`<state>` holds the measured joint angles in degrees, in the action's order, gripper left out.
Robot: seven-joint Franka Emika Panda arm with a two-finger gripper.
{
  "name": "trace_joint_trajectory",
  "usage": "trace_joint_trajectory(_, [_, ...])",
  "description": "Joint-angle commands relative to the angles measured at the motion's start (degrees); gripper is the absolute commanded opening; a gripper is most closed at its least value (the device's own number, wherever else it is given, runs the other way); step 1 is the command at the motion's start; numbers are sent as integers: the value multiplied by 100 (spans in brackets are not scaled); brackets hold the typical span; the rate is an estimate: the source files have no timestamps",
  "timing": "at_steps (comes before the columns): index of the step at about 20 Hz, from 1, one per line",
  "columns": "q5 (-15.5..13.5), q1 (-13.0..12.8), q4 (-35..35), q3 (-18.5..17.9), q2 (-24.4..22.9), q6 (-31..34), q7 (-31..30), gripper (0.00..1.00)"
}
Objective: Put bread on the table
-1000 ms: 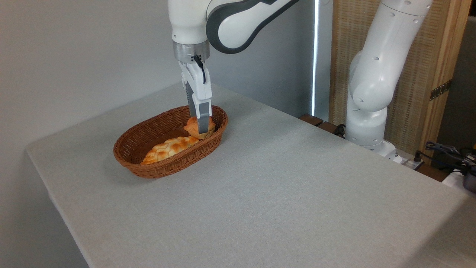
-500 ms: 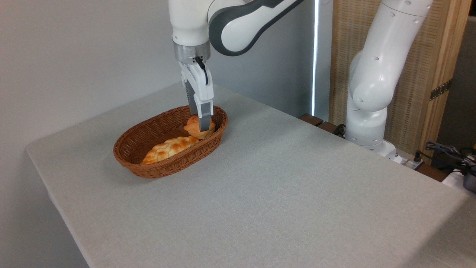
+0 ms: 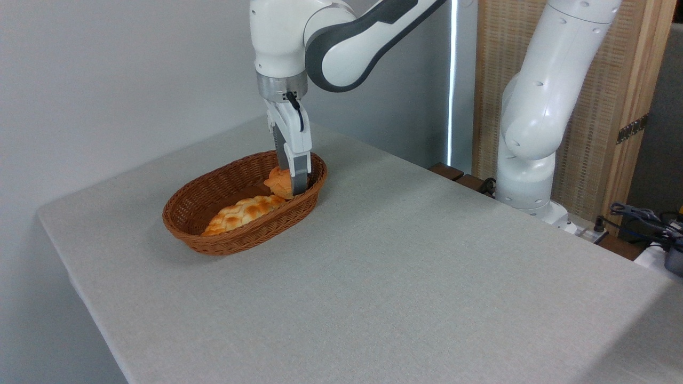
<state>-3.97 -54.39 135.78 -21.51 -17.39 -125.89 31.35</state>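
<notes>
The bread [image 3: 278, 183], a small golden-orange knotted bun, lies at the right end of the brown wicker basket [image 3: 213, 242]. My gripper [image 3: 298, 186] points straight down into that end of the basket. Its near grey finger [image 3: 299, 178] stands in front of the bun's right side and hides it. The far finger shows partly, behind and left of the near one, with the jaw gap between them. The bun looks level with the basket rim. The light grey table [image 3: 400, 277] spreads out around the basket.
A long braided golden loaf [image 3: 243, 210] lies in the basket left of the bun. My arm's white base [image 3: 525, 181] stands at the table's far right edge, with cables [image 3: 640, 218] beyond it. A wall runs behind the table.
The gripper has shifted slightly to the right and a little lower, so more of the bun's left side shows. The bun and the basket have stayed where they were.
</notes>
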Motion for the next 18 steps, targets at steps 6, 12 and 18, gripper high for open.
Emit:
trace_joint_trajectory(6, [2,-142,343,-99,-98,-567,91,100])
trace_joint_trajectory(12, [1,-212,361,-99,-89,-577,82,91])
trace_joint_trajectory(18, [-7,-212,361,-107,-89,-577,90,50])
